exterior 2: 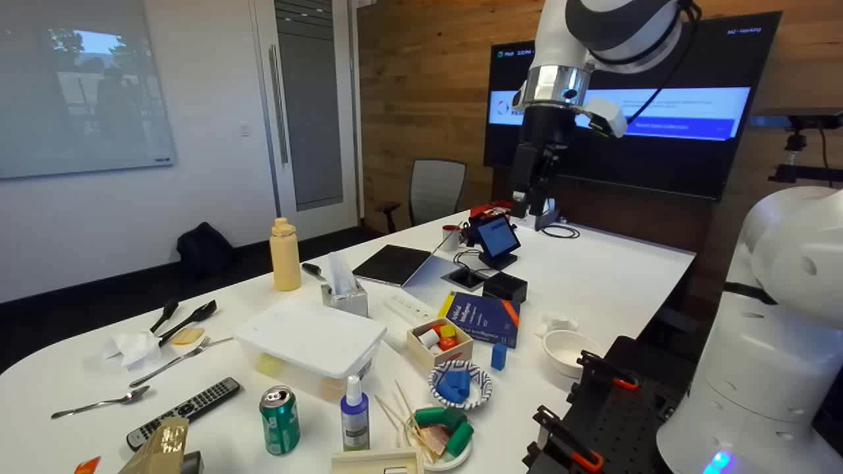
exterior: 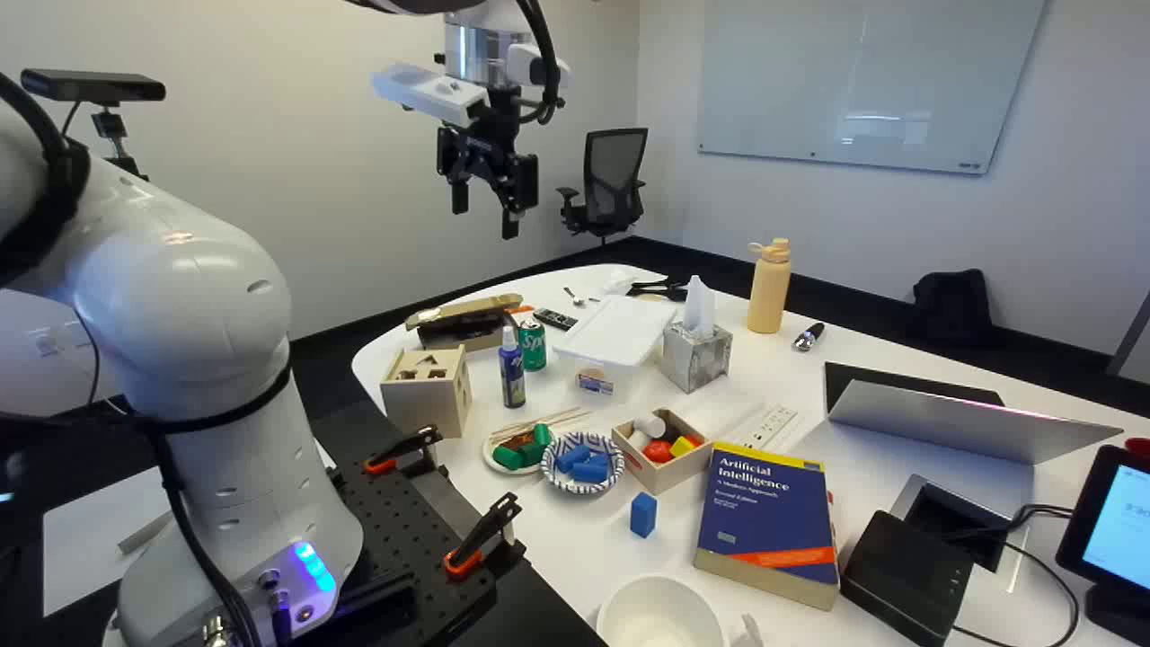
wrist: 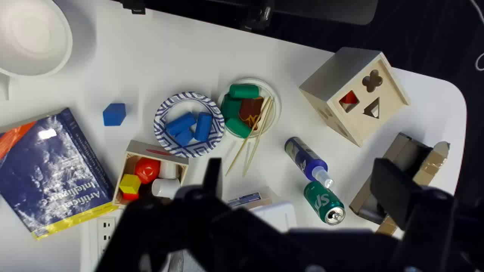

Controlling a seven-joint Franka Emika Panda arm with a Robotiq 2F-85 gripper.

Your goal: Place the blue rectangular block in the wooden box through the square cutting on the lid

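A blue rectangular block stands upright on the white table in both exterior views [exterior: 642, 515] [exterior 2: 498, 356] and in the wrist view [wrist: 114, 114]. The wooden box [exterior: 420, 409] stands near the table's edge; its lid [wrist: 392, 99] has a clover-shaped, a square [wrist: 348, 101] and a triangular opening. Something red shows through the square one. Only part of the box [exterior 2: 375, 462] shows at the bottom of an exterior view. My gripper [exterior: 485, 212] is open and empty, high above the table. Its fingers stand wide apart in the wrist view [wrist: 298, 170], away from block and box.
A patterned bowl [exterior: 582, 488] with several blue blocks, a plate with green blocks [wrist: 242, 91] and sticks, and a small crate [exterior: 660, 474] stand between block and box. A spray bottle [exterior: 512, 373] and green can [exterior: 533, 346] stand beside the box. A book [exterior: 764, 512] lies near the block.
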